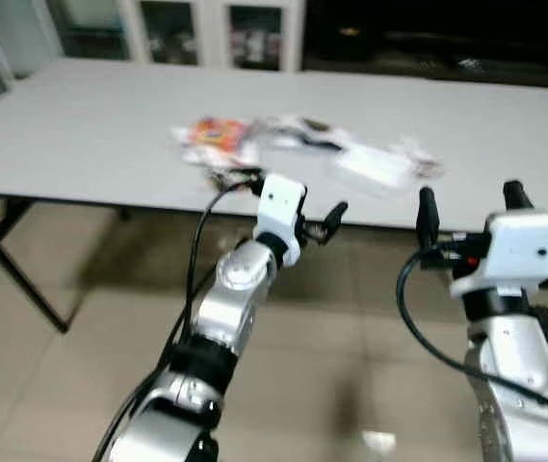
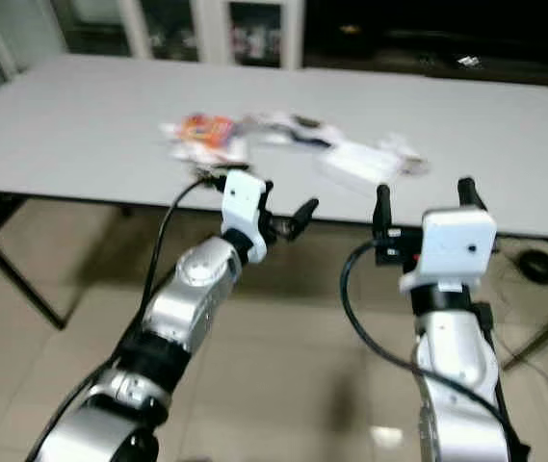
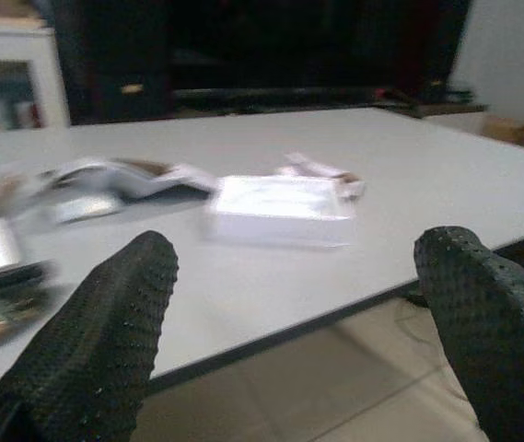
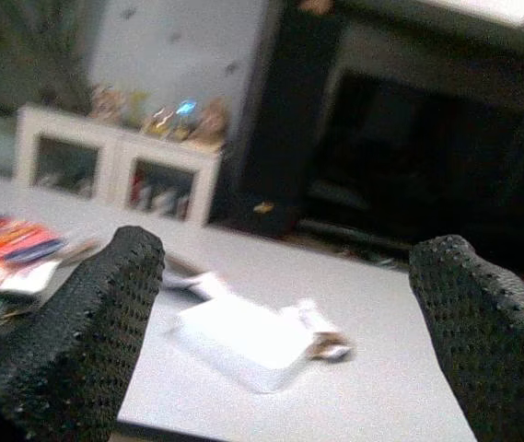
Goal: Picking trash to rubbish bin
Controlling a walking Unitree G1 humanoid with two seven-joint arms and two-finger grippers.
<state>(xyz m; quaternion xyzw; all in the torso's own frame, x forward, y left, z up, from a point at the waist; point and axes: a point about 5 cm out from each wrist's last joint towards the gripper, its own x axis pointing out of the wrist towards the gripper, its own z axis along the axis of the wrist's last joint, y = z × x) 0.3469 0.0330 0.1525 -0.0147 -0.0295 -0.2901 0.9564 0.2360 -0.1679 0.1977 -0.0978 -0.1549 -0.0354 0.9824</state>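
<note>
Trash lies scattered mid-table ahead of you, and both your grippers sit short of it with jaws spread and nothing between them. Your left gripper (image 1: 293,214) hangs at the near edge of the grey table (image 1: 81,135), just in front of the pile; your right gripper (image 1: 468,204) is raised at the same edge, further right. From the head views you get the layout: an orange wrapper (image 1: 218,133) at the left end, a crumpled dark-and-white wrapper (image 1: 298,135) in the middle, and a white packet (image 1: 375,166) at the right end. Your wrist views add what the head views blur: through the left fingers (image 3: 105,350) the white packet (image 3: 278,208) reads as a flat rectangular pack with a small scrap (image 3: 321,173) just behind it. Through the right fingers (image 4: 77,331) you see a white cabinet (image 4: 119,166) beyond the far side and a dark unit (image 4: 409,175) beside it. Below the table edge is tiled floor (image 1: 351,366).
</note>
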